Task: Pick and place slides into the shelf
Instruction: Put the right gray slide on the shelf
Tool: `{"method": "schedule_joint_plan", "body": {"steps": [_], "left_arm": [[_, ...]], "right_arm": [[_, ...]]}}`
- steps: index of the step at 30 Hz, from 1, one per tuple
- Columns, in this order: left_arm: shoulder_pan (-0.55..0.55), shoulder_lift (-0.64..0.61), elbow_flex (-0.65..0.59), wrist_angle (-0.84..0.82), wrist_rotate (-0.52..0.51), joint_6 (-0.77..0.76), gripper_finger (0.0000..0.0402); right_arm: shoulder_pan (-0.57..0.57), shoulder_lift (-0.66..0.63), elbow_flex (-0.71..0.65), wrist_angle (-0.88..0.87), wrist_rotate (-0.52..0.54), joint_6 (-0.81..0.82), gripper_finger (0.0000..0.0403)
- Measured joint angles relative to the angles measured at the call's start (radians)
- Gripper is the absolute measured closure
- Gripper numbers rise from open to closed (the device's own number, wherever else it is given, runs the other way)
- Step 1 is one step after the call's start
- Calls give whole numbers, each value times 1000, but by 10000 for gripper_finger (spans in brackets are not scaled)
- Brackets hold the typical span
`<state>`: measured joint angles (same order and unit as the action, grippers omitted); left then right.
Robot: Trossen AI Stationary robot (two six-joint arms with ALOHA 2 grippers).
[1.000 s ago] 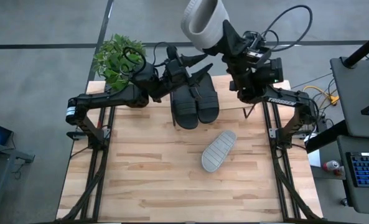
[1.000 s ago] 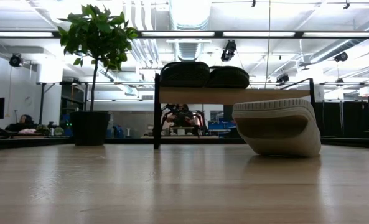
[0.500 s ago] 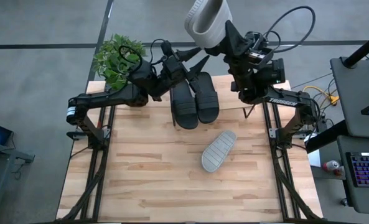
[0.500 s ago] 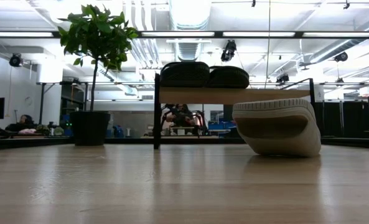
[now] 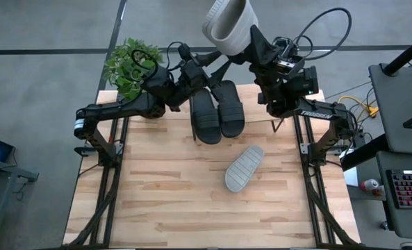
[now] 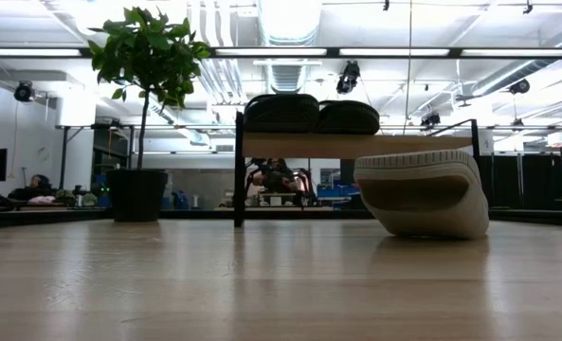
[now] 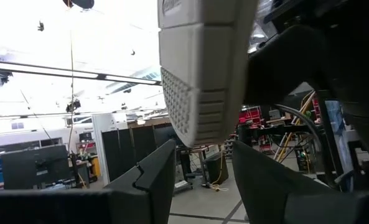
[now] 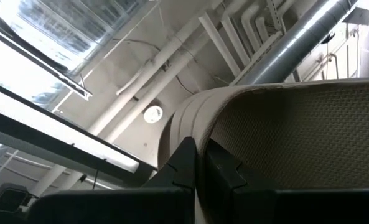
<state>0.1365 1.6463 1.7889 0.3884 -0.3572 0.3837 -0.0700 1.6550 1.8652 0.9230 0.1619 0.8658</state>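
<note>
My right gripper [image 5: 251, 40] is raised above the table's far edge, shut on a pale grey slide [image 5: 226, 22] that it holds up high. My left gripper [image 5: 218, 64] points up at that slide from the left, open. In the left wrist view the slide's lower end [image 7: 200, 93] stands just beyond the spread fingers, and no touch shows. Two black slides [image 5: 217, 111] lie side by side on top of the shelf [image 6: 356, 145]. Another pale slide [image 5: 244, 167] lies sole up on the table in front of the shelf. My right gripper pinches a thin edge of the pale slide [image 8: 187, 124] between its two shut fingers, coming at it from below and slanting upward. Which part of the slide that edge belongs to, I cannot tell. The slide stands above the fingers, lifted clear of table and shelf.
A potted plant [image 5: 130, 66] stands at the table's far left corner, next to the left arm. The shelf top right of the black slides [image 6: 423, 145] is bare. The near half of the wooden table [image 5: 192, 208] is free.
My left gripper has rolled a little and tipped its fingers up toward the held pale slide, staying open. The right gripper and the slide have kept their place.
</note>
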Motion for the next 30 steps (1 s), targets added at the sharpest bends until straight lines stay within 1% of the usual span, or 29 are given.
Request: {"method": "schedule_joint_plan", "body": {"steps": [7, 18, 23, 30], "left_arm": [[3, 2, 0, 45, 0, 0, 259], [-3, 2, 2, 48, 19, -3, 259], [-3, 2, 2, 46, 7, 69, 259], [0, 2, 12, 51, -10, 76, 259]], "right_arm": [[7, 0, -5, 0, -4, -2, 394], [7, 3, -6, -7, 8, 2, 394], [12, 3, -6, -8, 27, 11, 394], [14, 3, -7, -6, 30, 8, 394]]}}
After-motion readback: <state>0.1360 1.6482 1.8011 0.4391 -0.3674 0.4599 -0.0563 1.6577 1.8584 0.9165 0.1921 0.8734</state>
